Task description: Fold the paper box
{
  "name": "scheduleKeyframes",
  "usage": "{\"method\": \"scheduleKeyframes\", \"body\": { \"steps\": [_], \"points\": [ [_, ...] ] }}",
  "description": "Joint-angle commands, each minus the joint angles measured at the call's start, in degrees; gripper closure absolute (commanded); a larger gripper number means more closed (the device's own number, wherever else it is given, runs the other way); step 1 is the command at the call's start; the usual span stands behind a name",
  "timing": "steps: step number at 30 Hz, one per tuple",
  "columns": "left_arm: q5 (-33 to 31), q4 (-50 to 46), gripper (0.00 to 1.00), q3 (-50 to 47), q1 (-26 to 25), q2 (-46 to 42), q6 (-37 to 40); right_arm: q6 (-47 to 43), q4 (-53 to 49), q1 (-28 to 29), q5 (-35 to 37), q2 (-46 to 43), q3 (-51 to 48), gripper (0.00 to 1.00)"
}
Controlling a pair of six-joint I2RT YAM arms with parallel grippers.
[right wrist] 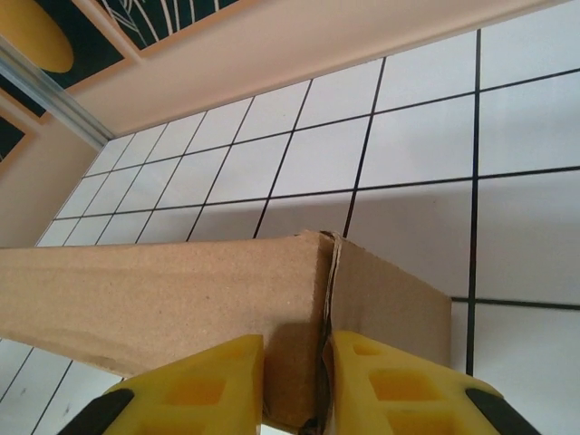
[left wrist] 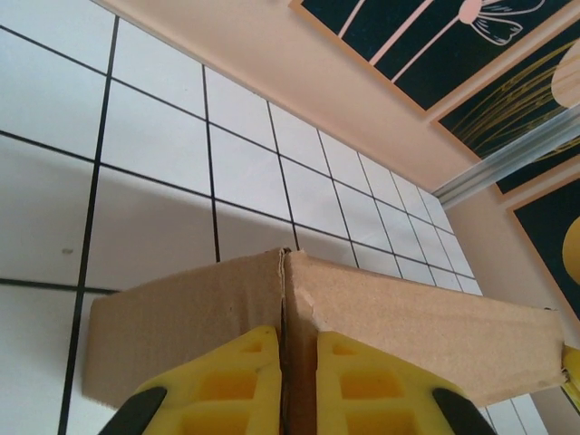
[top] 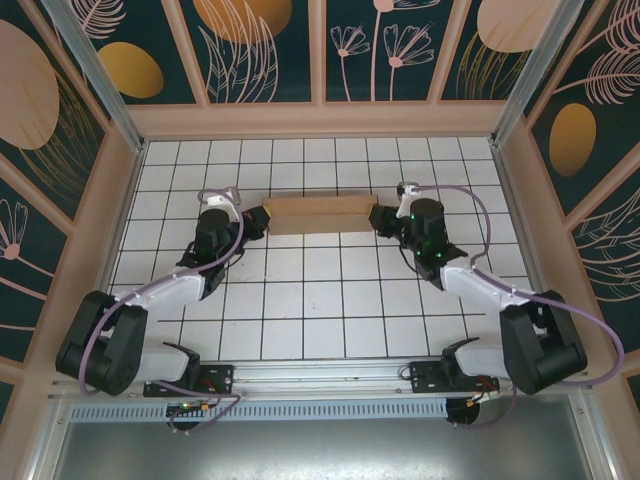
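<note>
Top external: the box (top: 315,213) sits on the far half of the gridded table (top: 300,300), between both arms. The left gripper (top: 262,217) is pinched narrow on the box's left corner. The right gripper (top: 378,217) is likewise clamped on the right corner.

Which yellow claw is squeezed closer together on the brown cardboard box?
The left gripper: its yellow fingers almost touch around the brown cardboard box corner, while the right gripper's stand wider apart.

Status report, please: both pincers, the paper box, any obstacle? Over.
Left pincer shut on paper box, left corner. Right pincer shut on right corner. No obstacle seen near it.
</note>
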Motion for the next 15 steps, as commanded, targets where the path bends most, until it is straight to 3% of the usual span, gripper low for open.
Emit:
{"method": "scheduleKeyframes", "body": {
  "steps": [1, 5, 12, 15],
  "points": [
    [-0.4, -3.1, 0.87, -5.1, -1.8, -1.3, 0.6, -0.9, -1.4, 4.2, 1.8, -1.5, -5.5, 0.75],
    [-0.5, -3.1, 0.81, -7.0, -2.0, 0.5, -0.9, 1.1, 1.0, 4.6, 3.4, -1.4, -9.1, 0.72],
    [0.2, -7.4, 0.57, -4.3, -2.0, 4.0, -3.1, 1.4, -3.4, 4.3, 5.4, 0.7, -6.3, 0.47],
    [-1.2, -8.3, 0.53, -3.9, -1.9, 1.2, -2.2, 1.5, -3.2, 2.9, 0.2, -0.6, -5.8, 0.42]
  ]
}}
